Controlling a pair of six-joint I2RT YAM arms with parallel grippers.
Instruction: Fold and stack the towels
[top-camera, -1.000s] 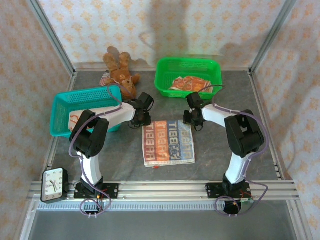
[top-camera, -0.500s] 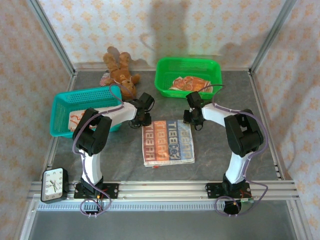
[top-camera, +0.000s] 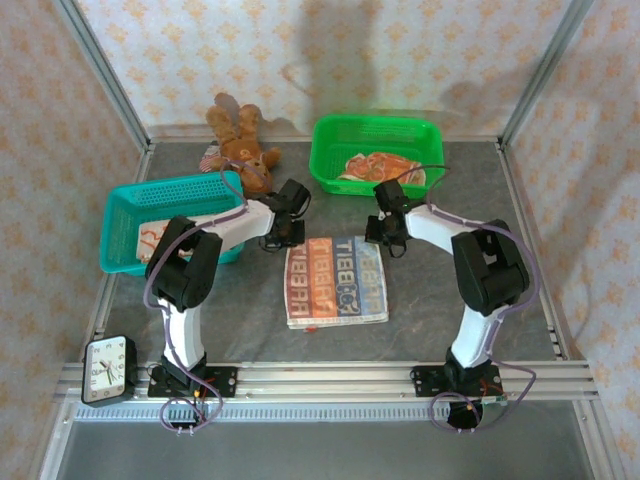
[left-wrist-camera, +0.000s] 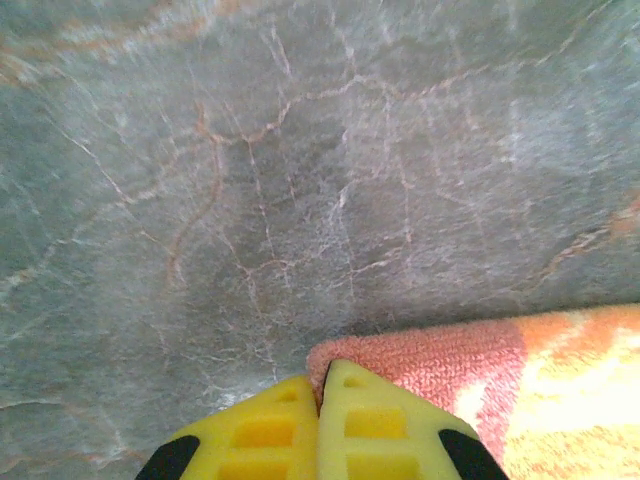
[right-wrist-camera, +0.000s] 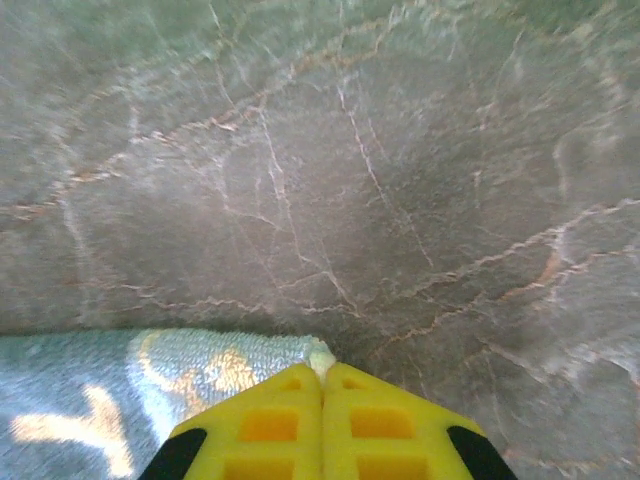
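An orange and grey-teal striped towel (top-camera: 336, 282) lies flat in the middle of the table. My left gripper (top-camera: 283, 237) is at its far left corner and my right gripper (top-camera: 386, 240) at its far right corner. In the left wrist view the yellow fingers (left-wrist-camera: 380, 425) are shut on the pinkish-orange corner of the towel (left-wrist-camera: 430, 350). The right gripper (right-wrist-camera: 322, 378) pinches the pale teal corner of the towel (right-wrist-camera: 150, 385). An orange-print towel (top-camera: 380, 168) lies crumpled in the green basket (top-camera: 330, 135). A cream towel (top-camera: 150, 238) lies in the teal basket (top-camera: 170, 190).
A brown teddy bear (top-camera: 240, 145) lies at the back left, on a small printed cloth (top-camera: 211, 157). A clock (top-camera: 108, 368) sits at the near left edge. The grey mat (top-camera: 470, 200) is bare to the right of the towel. Patterned walls close in the sides and back.
Both grippers have shifted slightly toward the back with the towel's far corners in them. The towel's far edge has slid a little toward the baskets.
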